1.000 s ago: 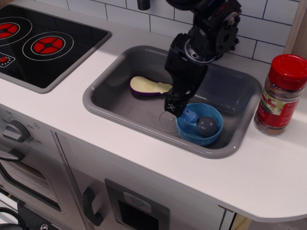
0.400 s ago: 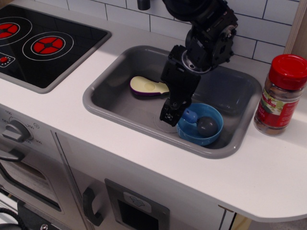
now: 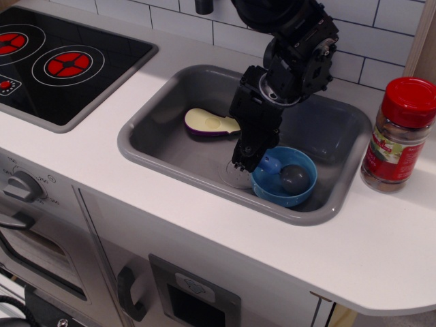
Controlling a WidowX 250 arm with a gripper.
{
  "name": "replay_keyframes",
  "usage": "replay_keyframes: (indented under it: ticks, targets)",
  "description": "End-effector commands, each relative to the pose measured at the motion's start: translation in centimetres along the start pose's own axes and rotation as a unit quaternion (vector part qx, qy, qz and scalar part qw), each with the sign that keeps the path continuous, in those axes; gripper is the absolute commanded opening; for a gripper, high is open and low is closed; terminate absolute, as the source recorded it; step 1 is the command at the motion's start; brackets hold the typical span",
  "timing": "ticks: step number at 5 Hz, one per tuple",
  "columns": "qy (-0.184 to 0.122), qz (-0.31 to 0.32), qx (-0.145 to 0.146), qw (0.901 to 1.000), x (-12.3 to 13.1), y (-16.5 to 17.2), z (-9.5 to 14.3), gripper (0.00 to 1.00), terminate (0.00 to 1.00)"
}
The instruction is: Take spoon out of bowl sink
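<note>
The spoon (image 3: 285, 173) lies in the light-blue bowl (image 3: 284, 177), its blue handle (image 3: 270, 163) pointing left over the rim and its grey ball head (image 3: 294, 178) in the middle. The bowl stands in the front right of the grey sink (image 3: 157, 139). My black gripper (image 3: 246, 161) hangs down into the sink with its fingertips right beside the left end of the spoon handle, at the bowl's left rim. The fingers read as one dark mass, so I cannot tell whether they are open or closed on the handle.
A purple-and-cream eggplant half (image 3: 211, 123) lies in the sink to the left of the gripper. A red-lidded spice jar (image 3: 399, 133) stands on the white counter right of the sink. A black stove top (image 3: 61, 65) with red burners is at the left.
The gripper swung slightly left away from the spoon handle, then came back right, against it. Spoon and bowl have not moved.
</note>
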State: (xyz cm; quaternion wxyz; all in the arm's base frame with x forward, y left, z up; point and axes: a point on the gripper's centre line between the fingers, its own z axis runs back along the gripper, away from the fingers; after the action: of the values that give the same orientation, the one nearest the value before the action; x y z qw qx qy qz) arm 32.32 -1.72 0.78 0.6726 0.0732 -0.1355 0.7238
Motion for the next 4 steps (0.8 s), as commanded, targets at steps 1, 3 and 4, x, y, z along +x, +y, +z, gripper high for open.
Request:
replay_keyframes:
  ticks: [1,3,4]
  targets:
    - [0.027,-0.008,-0.025,0.9993,-0.5,-1.2,2.9,0.00,0.00]
    - [0.058,-0.004,-0.035,0.9977,0.7,-1.7,5.5,0.00,0.00]
    - [0.077,0.004,-0.039,0.9963,3.1,-1.8,6.0,0.00,0.00]
